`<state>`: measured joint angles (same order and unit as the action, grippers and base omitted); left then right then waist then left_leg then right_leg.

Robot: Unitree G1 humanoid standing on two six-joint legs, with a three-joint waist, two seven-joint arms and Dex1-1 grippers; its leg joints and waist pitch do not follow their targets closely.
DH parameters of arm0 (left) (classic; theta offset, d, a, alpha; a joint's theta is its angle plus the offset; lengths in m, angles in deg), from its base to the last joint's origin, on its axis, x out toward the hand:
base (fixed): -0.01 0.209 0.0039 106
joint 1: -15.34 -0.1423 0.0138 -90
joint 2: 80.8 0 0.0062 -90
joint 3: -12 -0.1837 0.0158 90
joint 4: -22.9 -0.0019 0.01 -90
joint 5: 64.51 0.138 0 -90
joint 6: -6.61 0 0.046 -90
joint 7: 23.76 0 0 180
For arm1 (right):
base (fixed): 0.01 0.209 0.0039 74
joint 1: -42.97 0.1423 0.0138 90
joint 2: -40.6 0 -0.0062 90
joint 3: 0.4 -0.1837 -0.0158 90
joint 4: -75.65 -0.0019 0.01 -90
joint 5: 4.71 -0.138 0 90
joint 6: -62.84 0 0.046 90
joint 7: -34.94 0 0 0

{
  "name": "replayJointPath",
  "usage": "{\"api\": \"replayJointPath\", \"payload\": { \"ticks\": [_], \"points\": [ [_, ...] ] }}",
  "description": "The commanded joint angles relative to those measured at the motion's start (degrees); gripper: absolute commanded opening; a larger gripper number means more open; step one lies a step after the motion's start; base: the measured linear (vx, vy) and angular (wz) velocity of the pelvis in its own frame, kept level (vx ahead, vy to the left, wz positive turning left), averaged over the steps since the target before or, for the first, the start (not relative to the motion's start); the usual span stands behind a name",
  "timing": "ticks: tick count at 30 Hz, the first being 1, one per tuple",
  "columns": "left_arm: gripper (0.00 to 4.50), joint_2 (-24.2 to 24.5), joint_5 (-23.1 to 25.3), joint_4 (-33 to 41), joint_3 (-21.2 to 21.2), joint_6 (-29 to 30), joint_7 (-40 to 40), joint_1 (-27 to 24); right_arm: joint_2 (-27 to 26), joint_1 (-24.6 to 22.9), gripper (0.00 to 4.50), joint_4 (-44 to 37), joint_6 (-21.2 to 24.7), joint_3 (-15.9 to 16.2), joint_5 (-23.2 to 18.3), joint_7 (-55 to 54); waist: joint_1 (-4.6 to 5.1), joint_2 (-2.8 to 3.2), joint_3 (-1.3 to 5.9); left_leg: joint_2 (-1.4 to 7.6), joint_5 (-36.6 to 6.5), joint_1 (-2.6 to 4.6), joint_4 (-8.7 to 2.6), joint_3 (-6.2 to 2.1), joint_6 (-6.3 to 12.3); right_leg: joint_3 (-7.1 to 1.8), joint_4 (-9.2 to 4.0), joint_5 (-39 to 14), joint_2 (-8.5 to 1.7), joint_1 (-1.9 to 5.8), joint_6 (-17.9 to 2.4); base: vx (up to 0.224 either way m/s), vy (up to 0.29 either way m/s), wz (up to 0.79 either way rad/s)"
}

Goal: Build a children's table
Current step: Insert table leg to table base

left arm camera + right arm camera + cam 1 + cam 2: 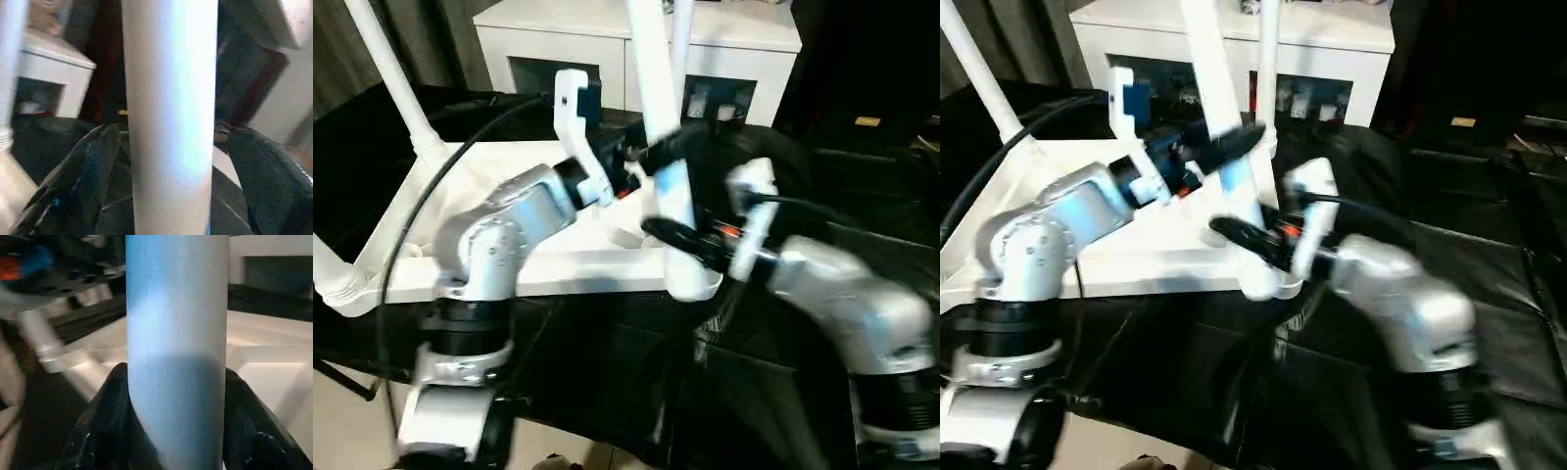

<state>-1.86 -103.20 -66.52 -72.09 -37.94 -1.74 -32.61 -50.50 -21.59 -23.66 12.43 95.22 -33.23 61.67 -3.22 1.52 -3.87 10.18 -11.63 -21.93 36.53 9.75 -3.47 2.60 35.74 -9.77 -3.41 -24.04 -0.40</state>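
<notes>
At the tabletop (558,264) corner, the leg (656,108) stands upright, right tool (176,431) gripping it, left tool (166,176) released.

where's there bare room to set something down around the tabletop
Free: the black cloth right of the tabletop, and its near strip in front. Crowded: the near right corner, where both grippers flank the upright leg; legs stand at the other corners too.

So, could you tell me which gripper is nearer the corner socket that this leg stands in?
Right. The right gripper is shut on the leg just above the corner socket; the left gripper sits higher up the same leg.
</notes>
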Motion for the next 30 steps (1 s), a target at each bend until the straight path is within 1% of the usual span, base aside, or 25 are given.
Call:
{"api": "replayJointPath", "payload": {
  "ticks": [1,3,4,5,7,8,10,15,16,18,20,23,28,29,30],
  "points": [
    [3.55,-1.1,1.4,-0.7,0.6,-1.2,-3.1,0.8,-1.8,1.6,1.84,-2.7,-0.9,0.6,1.3,-3.4,-0.01,-0.54,4.52,1.71,-6.7,0.43,-4.46,-0.63,-0.09,-2.31,-4.81,-15.9,-3.4,3.3,-8.9,0.0,0.0,0.0],
    [3.55,-1.5,1.6,-1.0,0.9,-1.5,-3.7,0.9,-2.4,1.4,1.84,-3.3,-1.0,1.4,1.9,-3.6,-0.08,-0.39,4.6,1.79,-6.9,0.49,-4.5,-0.71,0.01,-2.31,-4.65,-14.5,-3.42,3.42,-9.1,0.0,0.0,0.0],
    [3.34,-1.5,1.8,-1.1,0.8,-1.7,-3.8,0.9,-2.7,1.2,1.84,-3.3,-1.0,1.6,2.2,-3.7,-0.07,-0.32,4.54,1.81,-7.0,0.52,-4.55,-0.68,0.23,-2.32,-4.67,-13.8,-3.38,3.32,-9.2,0.0,0.0,0.0],
    [3.22,-1.5,1.9,-1.1,0.7,-1.7,-3.9,0.9,-2.9,1.1,1.84,-3.3,-1.2,1.8,2.6,-3.9,-0.02,-0.39,4.56,1.82,-7.0,0.42,-4.58,-0.72,0.25,-2.33,-4.56,-13.3,-3.42,3.45,-9.1,0.0,0.0,0.0],
    [3.17,-1.5,2.1,-1.2,0.5,-1.9,-4.0,0.9,-3.0,1.0,1.84,-3.1,-1.4,2.1,3.0,-4.3,-0.07,-0.31,4.59,1.82,-6.5,0.43,-4.58,-0.73,0.18,-2.34,-4.5,-12.6,-3.47,3.49,-9.3,0.0,0.0,0.0],
    [3.17,-1.4,2.1,-1.2,0.5,-1.9,-4.0,0.8,-3.0,0.9,1.84,-3.1,-1.5,2.2,3.3,-4.4,-0.11,-0.3,4.59,1.81,-6.7,0.56,-4.53,-0.66,0.17,-2.38,-4.52,-12.4,-3.43,3.37,-9.5,0.0,0.0,0.0],
    [2.95,-1.2,2.2,-1.1,0.4,-1.9,-3.7,0.8,-3.3,0.8,1.84,-3.1,-1.5,2.3,3.9,-4.7,-0.09,-0.24,4.53,1.84,-6.8,0.47,-4.63,-0.7,0.01,-2.35,-4.45,-12.3,-3.42,3.44,-9.6,0.0,0.0,0.0],
    [2.73,-0.9,3.0,-1.3,-0.2,-2.5,-3.5,0.8,-3.2,0.9,1.84,-3.3,-1.4,2.4,4.6,-4.7,-0.02,-0.24,4.51,1.85,-7.1,0.47,-4.65,-0.71,-0.08,-2.4,-4.51,-12.3,-3.54,3.55,-9.4,0.0,0.0,0.0],
    [2.51,-0.9,3.0,-1.4,-0.2,-2.6,-3.4,0.8,-3.2,0.9,1.84,-3.2,-1.4,2.3,4.6,-4.7,0.0,-0.32,4.5,1.83,-7.2,0.46,-4.64,-0.68,-0.05,-2.43,-4.56,-12.4,-3.54,3.57,-9.4,0.0,0.0,0.0],
    [2.44,-1.0,3.0,-1.6,-0.4,-2.7,-3.2,0.9,-3.1,1.0,1.84,-3.1,-1.5,2.3,4.7,-4.5,-0.02,-0.28,4.53,1.82,-6.8,0.44,-4.63,-0.7,-0.02,-2.41,-4.46,-12.1,-3.53,3.6,-9.4,0.0,0.0,0.0],
    [2.18,-0.8,3.0,-1.5,-0.7,-2.8,-2.9,0.7,-2.9,1.1,1.84,-3.1,-1.5,2.4,5.0,-4.2,-0.02,-0.3,4.54,1.82,-6.6,0.43,-4.59,-0.68,0.07,-2.44,-4.43,-11.6,-3.55,3.6,-9.6,0.0,0.0,0.0],
    [1.95,-0.7,3.0,-1.4,-0.7,-2.7,-2.8,0.7,-2.9,1.1,1.84,-3.2,-1.6,2.5,5.3,-4.0,0.01,-0.28,4.5,1.86,-6.8,0.47,-4.62,-0.69,0.07,-2.42,-4.46,-11.9,-3.54,3.57,-9.7,0.0,0.0,0.0],
    [1.85,-0.7,2.5,-1.4,-0.2,-2.6,-2.4,0.6,-2.9,1.1,1.84,-3.4,-1.7,2.5,5.3,-3.3,0.02,-0.29,4.54,1.85,-6.7,0.42,-4.59,-0.69,0.02,-2.44,-4.38,-11.4,-3.57,3.66,-9.9,0.0,0.0,0.0],
    [1.85,-0.8,2.2,-1.5,0.0,-2.5,-2.2,0.6,-3.1,1.1,2.19,-3.4,-1.8,2.3,4.7,-2.8,0.04,-0.28,4.53,1.84,-6.8,0.46,-4.6,-0.68,0.06,-2.43,-4.39,-11.5,-3.55,3.64,-9.9,0.0,0.0,0.0],
    [1.84,-0.8,2.2,-1.5,0.1,-2.5,-2.1,0.6,-3.1,1.1,2.4,-3.4,-1.9,2.3,4.7,-2.7,0.03,-0.28,4.54,1.84,-6.8,0.46,-4.59,-0.68,0.08,-2.43,-4.38,-11.5,-3.56,3.66,-9.9,0.0,0.0,0.0]
  ]
}}
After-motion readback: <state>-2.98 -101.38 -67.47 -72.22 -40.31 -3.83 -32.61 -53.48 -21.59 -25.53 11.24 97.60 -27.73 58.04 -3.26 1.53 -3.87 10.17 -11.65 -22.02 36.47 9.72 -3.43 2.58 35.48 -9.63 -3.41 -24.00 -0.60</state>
